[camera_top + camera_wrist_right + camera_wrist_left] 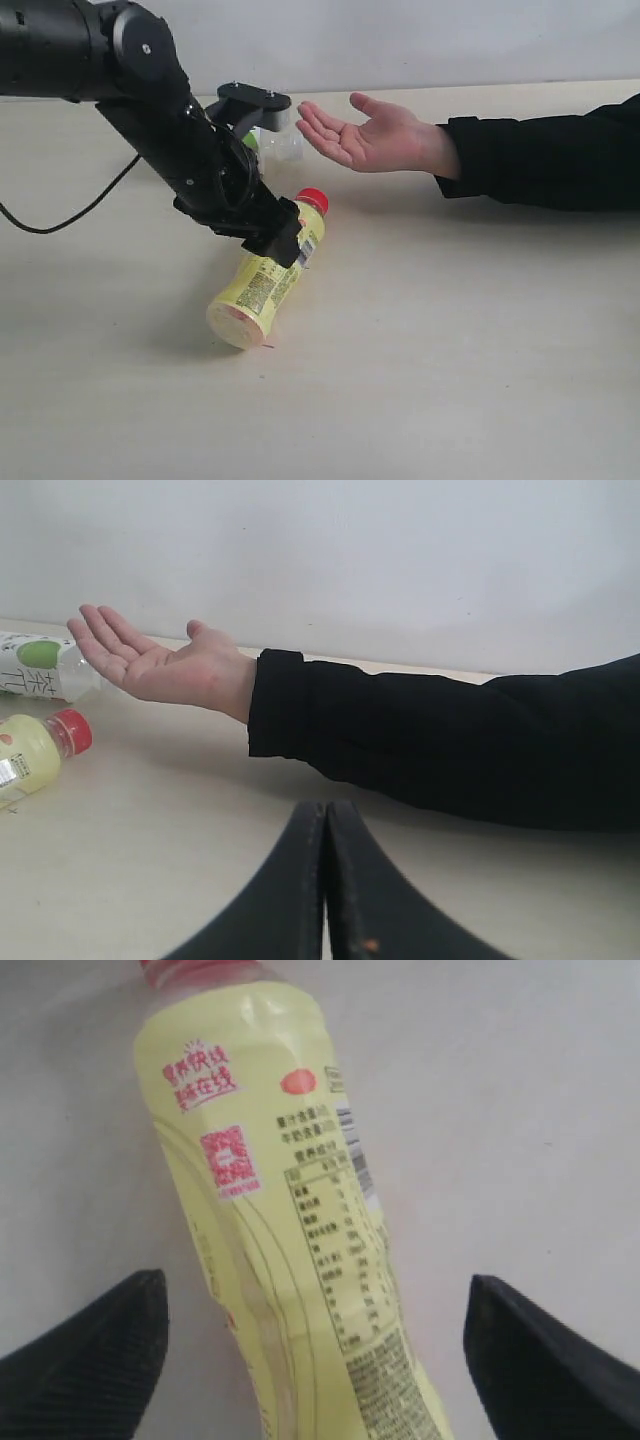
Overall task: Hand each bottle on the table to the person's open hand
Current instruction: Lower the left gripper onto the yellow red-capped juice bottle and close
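Note:
The yellow bottle (pixel 262 288) with a red cap (pixel 313 199) lies on its side on the table (pixel 450 350), cap toward the person's open hand (pixel 365 135). My left gripper (pixel 284 238) is open just above its middle. In the left wrist view the gripper (pixel 315 1282) straddles the bottle (pixel 270 1190), with a gap on each side of its fingers (pixel 100 1350). The hand (pixel 160 665) is held palm up above the table's far part. A short bottle with a green-apple label (pixel 35 665) lies behind it, half hidden in the exterior view (pixel 280 140). My right gripper (pixel 326 806) is shut on nothing.
The person's arm in a black sleeve (pixel 545 160) reaches in from the right along the back of the table. A black cable (pixel 60 222) hangs from my left arm at the far left. A pale wall (pixel 400 560) stands behind the table.

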### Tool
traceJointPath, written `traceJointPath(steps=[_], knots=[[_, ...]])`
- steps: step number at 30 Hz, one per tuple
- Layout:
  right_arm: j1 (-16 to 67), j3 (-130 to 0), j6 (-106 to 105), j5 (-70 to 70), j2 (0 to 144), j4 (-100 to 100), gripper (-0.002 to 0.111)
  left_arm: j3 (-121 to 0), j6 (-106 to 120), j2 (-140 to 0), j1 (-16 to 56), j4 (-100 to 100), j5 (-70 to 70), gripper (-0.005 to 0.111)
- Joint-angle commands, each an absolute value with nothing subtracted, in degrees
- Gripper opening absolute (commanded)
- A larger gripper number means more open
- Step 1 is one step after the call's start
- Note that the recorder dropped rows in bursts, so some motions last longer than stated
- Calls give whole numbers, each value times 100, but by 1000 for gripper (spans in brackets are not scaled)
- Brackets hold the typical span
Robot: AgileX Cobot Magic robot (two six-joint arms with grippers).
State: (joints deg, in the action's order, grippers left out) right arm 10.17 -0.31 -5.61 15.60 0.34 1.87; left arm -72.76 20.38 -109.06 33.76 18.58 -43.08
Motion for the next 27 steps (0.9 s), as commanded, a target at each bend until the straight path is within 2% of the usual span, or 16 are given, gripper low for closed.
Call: traceJointPath(steps=[1, 22, 24, 27], knots=[[1001, 0, -595, 1534, 0, 157, 0, -7331, 2008, -11094, 3395, 1853, -3873, 77], [1001, 0, -595, 1534, 0, 157, 0, -7331, 2050, -11728, 3408, 1853, -3845, 76], [1001, 0, -595, 1534, 0, 157, 0, -7331, 2050, -11753, 3408, 1853, -3916, 73], [1001, 0, -595, 1534, 0, 157, 0, -7331, 2050, -11764, 3408, 1853, -4047, 57]])
